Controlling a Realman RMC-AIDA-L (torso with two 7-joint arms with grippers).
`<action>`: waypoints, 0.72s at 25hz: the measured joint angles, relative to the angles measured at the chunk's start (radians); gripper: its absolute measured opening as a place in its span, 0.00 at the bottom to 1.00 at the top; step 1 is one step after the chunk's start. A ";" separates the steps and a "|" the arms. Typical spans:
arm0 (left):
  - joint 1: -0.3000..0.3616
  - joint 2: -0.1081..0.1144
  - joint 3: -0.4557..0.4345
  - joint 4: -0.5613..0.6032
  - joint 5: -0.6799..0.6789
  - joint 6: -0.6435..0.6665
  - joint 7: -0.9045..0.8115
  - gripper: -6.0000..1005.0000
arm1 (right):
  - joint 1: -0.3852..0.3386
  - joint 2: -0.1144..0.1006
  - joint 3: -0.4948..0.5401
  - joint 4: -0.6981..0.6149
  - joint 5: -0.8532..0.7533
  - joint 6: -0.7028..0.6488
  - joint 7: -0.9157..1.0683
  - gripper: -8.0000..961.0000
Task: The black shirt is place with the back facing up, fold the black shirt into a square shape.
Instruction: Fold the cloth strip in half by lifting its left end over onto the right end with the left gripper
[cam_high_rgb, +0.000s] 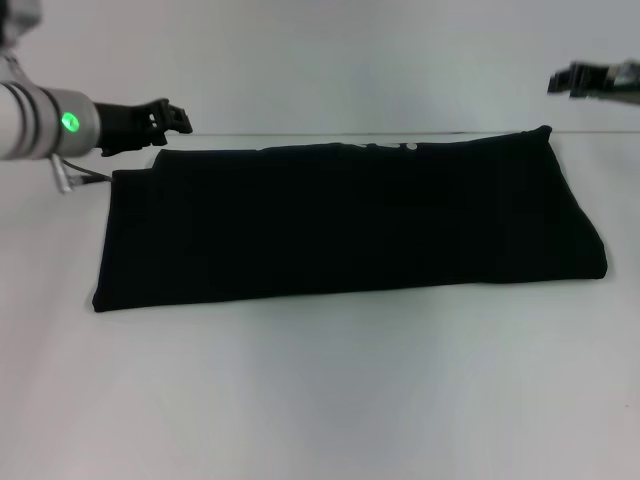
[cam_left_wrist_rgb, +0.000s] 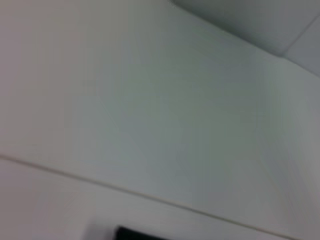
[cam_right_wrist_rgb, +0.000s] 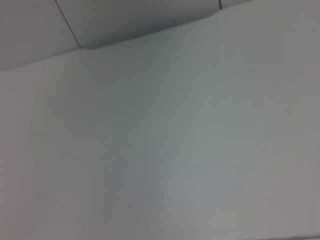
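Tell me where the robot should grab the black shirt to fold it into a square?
Probably at one short end. The black shirt already lies as a long flat band across the table, so it needs halving end to end. The left gripper hovers near the far left corner; pinching that end's corners from above and carrying them toward the other end seems best. The right gripper is off the far right corner.
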 joint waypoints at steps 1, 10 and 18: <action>0.005 0.013 -0.016 0.021 -0.001 0.072 -0.024 0.28 | -0.003 -0.007 0.000 -0.029 0.000 -0.037 0.022 0.17; 0.173 0.046 -0.309 0.086 -0.132 0.587 0.092 0.58 | -0.084 -0.003 0.092 -0.171 0.141 -0.316 -0.082 0.55; 0.328 -0.003 -0.417 0.035 -0.254 0.757 0.168 0.68 | -0.389 0.115 0.161 -0.177 0.768 -0.577 -0.747 0.81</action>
